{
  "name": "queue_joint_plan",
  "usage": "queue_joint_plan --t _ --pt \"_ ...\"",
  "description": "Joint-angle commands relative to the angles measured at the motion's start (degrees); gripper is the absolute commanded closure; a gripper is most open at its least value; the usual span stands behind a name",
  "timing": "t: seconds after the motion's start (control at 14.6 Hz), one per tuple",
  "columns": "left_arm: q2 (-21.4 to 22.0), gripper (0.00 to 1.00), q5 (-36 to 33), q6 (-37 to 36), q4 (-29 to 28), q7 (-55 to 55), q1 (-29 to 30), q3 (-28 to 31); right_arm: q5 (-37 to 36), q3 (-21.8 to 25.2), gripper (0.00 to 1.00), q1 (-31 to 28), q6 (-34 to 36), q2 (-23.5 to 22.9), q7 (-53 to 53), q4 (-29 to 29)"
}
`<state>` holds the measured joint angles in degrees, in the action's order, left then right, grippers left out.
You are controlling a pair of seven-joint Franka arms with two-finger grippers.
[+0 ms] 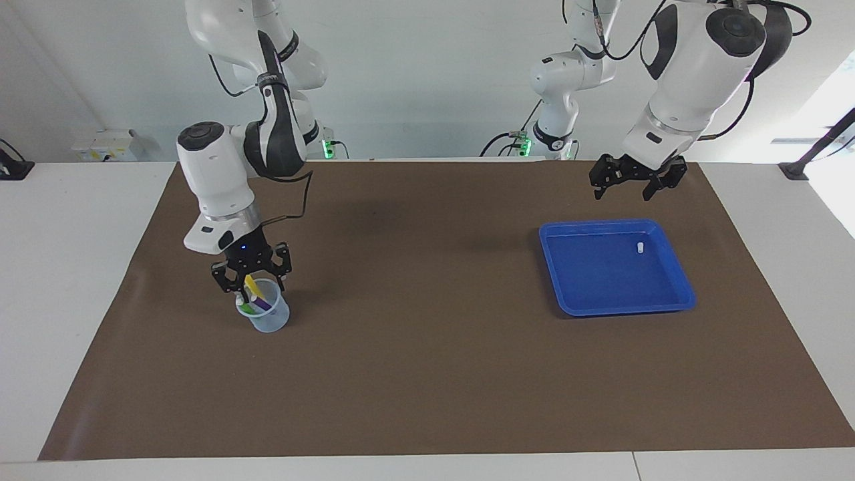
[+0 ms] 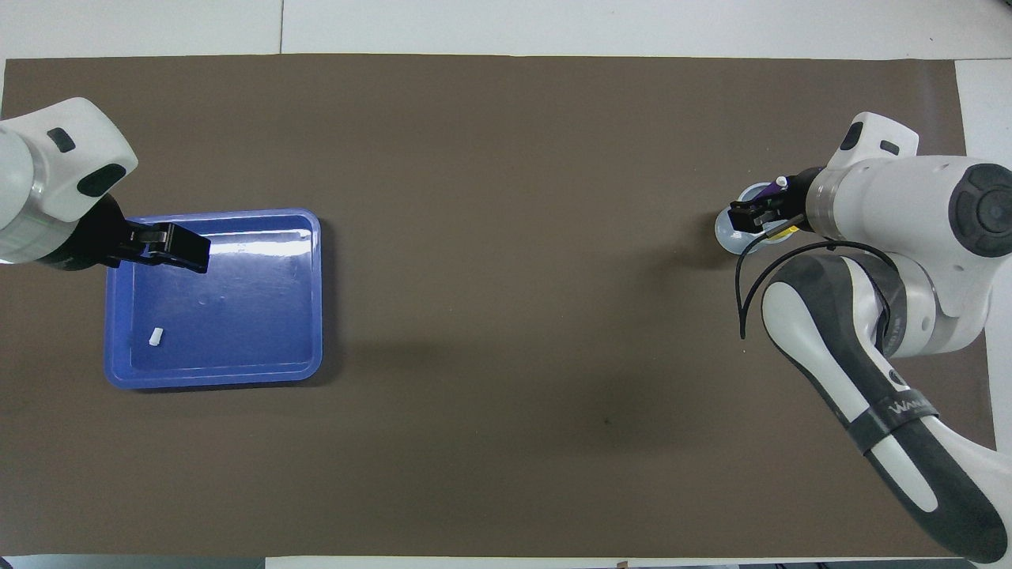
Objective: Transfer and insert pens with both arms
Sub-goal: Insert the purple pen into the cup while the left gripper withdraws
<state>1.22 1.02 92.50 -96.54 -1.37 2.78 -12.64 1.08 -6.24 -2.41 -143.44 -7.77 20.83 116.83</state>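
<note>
Pens stand in the clear cup [image 1: 264, 314] at the right arm's end of the brown mat [image 1: 427, 374]: green [image 1: 247, 308] and purple [image 1: 261, 302] inside, the yellow pen [image 1: 252, 286] tilted at the rim between the fingers of your right gripper [image 1: 252, 273], jaws wide. They do not pinch it. Rise straight up without tipping the cup. Your left gripper [image 1: 634, 180] waits, spread wide, over the blue tray [image 1: 624, 307].
</note>
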Motion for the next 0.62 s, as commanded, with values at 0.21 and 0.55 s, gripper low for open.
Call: queue_joint_plan --t 0.21,0.55 --pt "-2.0 0.0 1.36 -8.71 10.46 2.68 -6.11 8.15 -0.29 -0.09 0.0 -0.67 14.82 1.09 -0.52 -10.19" --pt "0.0 0.0 -0.15 -5.06 6.3 5.67 -5.42 7.46 -0.73 0.52 0.0 -1.11 30.98 3.64 -11.57 -18.89"
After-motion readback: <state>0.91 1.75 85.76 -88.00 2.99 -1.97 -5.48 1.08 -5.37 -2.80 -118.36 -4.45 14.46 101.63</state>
